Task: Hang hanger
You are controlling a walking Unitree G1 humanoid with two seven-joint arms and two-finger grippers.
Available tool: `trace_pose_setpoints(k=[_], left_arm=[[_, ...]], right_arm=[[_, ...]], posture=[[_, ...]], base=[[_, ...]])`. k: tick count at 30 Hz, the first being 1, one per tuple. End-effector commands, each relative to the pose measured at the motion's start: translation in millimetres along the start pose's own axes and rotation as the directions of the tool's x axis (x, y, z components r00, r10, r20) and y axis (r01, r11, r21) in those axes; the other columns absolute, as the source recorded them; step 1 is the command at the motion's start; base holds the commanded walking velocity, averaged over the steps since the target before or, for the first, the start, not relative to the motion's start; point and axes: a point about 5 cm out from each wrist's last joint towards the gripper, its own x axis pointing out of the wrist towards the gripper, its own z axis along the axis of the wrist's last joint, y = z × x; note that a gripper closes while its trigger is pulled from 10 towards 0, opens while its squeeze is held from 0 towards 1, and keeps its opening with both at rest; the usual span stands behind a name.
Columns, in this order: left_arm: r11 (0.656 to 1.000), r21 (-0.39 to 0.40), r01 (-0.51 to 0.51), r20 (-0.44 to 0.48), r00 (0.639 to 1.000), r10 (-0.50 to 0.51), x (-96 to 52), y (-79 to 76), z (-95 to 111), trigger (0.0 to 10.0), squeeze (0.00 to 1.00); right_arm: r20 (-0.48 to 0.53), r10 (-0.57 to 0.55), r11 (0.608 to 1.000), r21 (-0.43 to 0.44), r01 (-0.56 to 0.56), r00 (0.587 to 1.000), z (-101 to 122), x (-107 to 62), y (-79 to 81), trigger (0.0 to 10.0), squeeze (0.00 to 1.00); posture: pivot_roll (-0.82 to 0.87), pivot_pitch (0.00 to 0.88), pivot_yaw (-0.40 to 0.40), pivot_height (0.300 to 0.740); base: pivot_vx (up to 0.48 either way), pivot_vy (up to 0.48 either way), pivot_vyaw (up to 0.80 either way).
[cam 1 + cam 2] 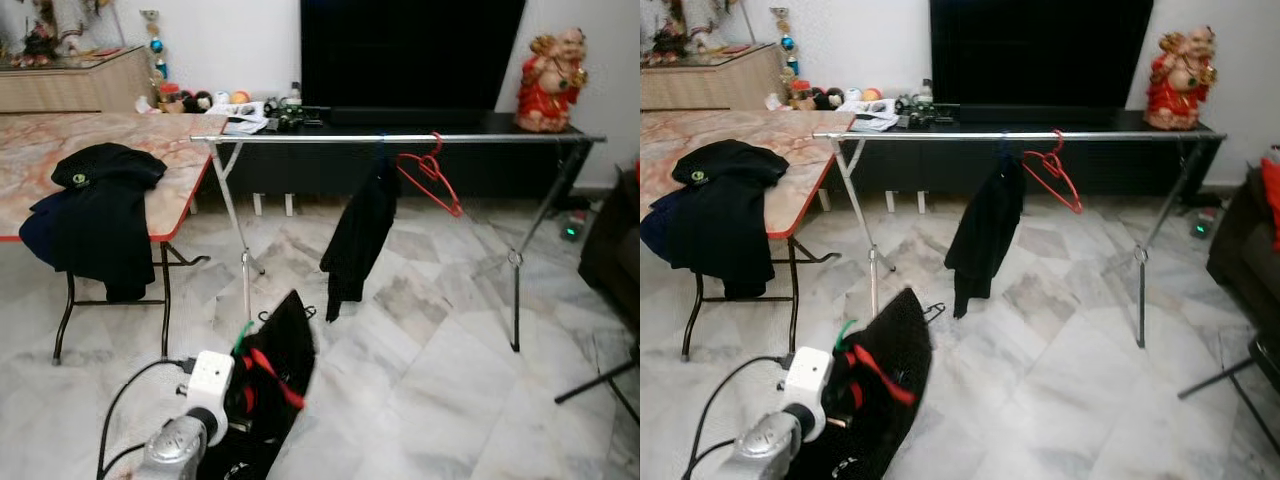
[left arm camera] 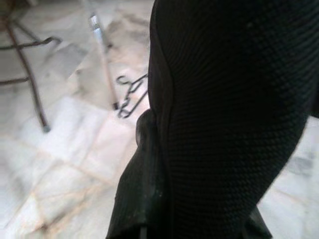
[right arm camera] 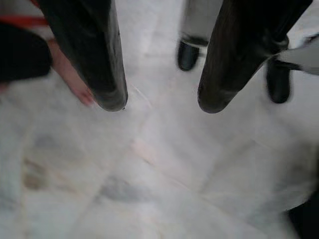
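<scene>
- While standing well short of the rail (image 1: 400, 138), carrying the loaded hanger (image 1: 272, 378) and its black garment (image 1: 288, 335) low at the left gripper (image 1: 245, 385), below the rail and on its near side; cloth covering the grip, so not telling whether clenched or slack.
- Hanging the right gripper (image 3: 159, 99) idle over the marble floor (image 3: 149, 189), fingers spread and grasping nothing.
- Needing, by judgement, closing in on the rail squarely, then lifting the hook clear above the rail before lowering it on.
- Keeping the garment's hem off the rail's near leg (image 1: 243, 255) while rising.
- Aiming best for the bare stretch of rail left of the hung dark garment (image 1: 358, 240), avoiding tangling with the empty red hanger (image 1: 432, 178) just right of it.
- Letting go only once the hook is bearing on the rail.
</scene>
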Motion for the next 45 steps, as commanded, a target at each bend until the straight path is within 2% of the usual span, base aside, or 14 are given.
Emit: trace_pose_setpoints(k=[1, 11, 16, 27, 37, 45], left_arm=[[1.0, -0.009, -0.005, 0.041, 0.999, 0.006, 3.7, -0.1, 11.2, 10.0, 0.0], [1.0, -0.009, -0.007, 0.051, 0.999, 0.007, 5.9, 0.9, 15.5, 10.0, 0.0], [1.0, -0.008, -0.01, 0.054, 0.999, 0.01, 6.8, 1.9, 16.9, 10.0, 0.0], [1.0, 0.003, 0.007, 0.058, 0.998, -0.007, 9.3, -0.7, 20.4, 10.0, 0.0], [0.999, 0.014, 0.03, 0.06, 0.998, -0.031, 11.5, -4.5, 23.1, 10.0, 0.0], [0.999, 0.02, 0.04, 0.054, 0.998, -0.041, 11.9, -5.2, 22.8, 10.0, 0.0]], right_arm=[[0.007, -0.016, 1.0, -0.001, 0.016, 1.0, 1.8, 0.1, -7.1, 10.0, 0.0], [0.008, -0.004, 0.999, -0.033, 0.004, 1.0, 2.0, 0.1, -6.0, 10.0, 0.0], [0.012, 0.009, 0.999, -0.046, -0.008, 1.0, 2.9, 0.1, -4.4, 10.0, 0.0], [0.018, -0.009, 1.0, 0.002, 0.009, 1.0, 3.5, 0.2, -3.5, 10.0, 0.0], [0.011, -0.025, 1.0, 0.013, 0.024, 1.0, 2.8, 0.2, -3.6, 10.0, 0.0], [0.001, -0.019, 1.0, 0.001, 0.019, 1.0, 2.5, 0.3, -3.2, 10.0, 0.0]], posture=[[0.12, 0.0, -0.023, 0.74], [0.12, 0.0, -0.02, 0.74], [0.12, 0.0, -0.021, 0.74], [0.12, 0.0, -0.017, 0.74], [0.12, 0.0, -0.015, 0.74], [0.12, 0.0, -0.016, 0.74]], base=[[0.48, 0.0, 0.0], [0.48, 0.0, 0.0], [0.48, 0.0, 0.53], [0.48, 0.0, 0.05], [0.48, 0.0, 0.0], [0.48, 0.0, -0.74]])
